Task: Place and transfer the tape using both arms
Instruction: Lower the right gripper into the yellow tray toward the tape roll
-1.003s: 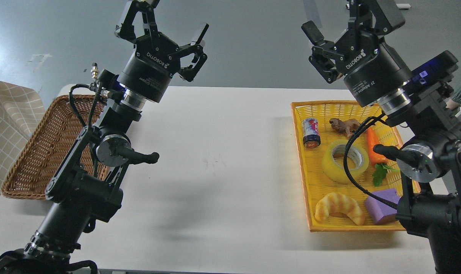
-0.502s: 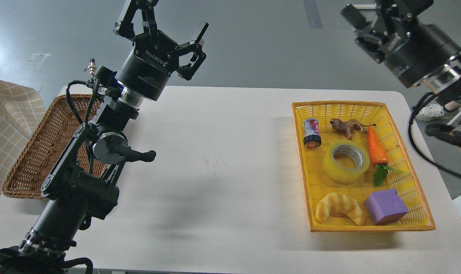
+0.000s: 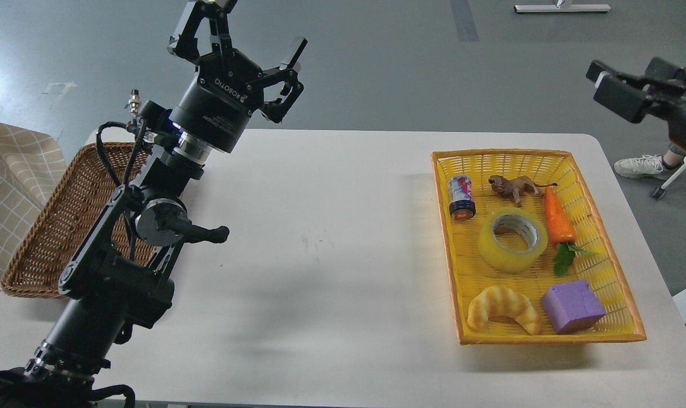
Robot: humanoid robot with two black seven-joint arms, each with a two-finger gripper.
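Observation:
The tape [image 3: 512, 240], a wide translucent yellow roll with a grey-white core, lies flat in the middle of the yellow basket [image 3: 603, 249] on the right of the table. My left gripper [image 3: 243, 34] is open and empty, raised high above the table's back left, far from the tape. My right gripper [image 3: 640, 82] shows only partly at the right edge, raised beyond the table's back right corner. Its two fingers stand apart and hold nothing.
The yellow basket also holds a small printed can [image 3: 461, 196], a toy lion [image 3: 515, 186], a carrot [image 3: 559, 218], a croissant [image 3: 504, 307] and a purple block [image 3: 572, 306]. A brown wicker basket [image 3: 54, 226] stands at the left, partly behind my left arm.
My right arm has swung down and out to the right, off the yellow basket, uncovering the tape and the other items. My left arm has barely moved.

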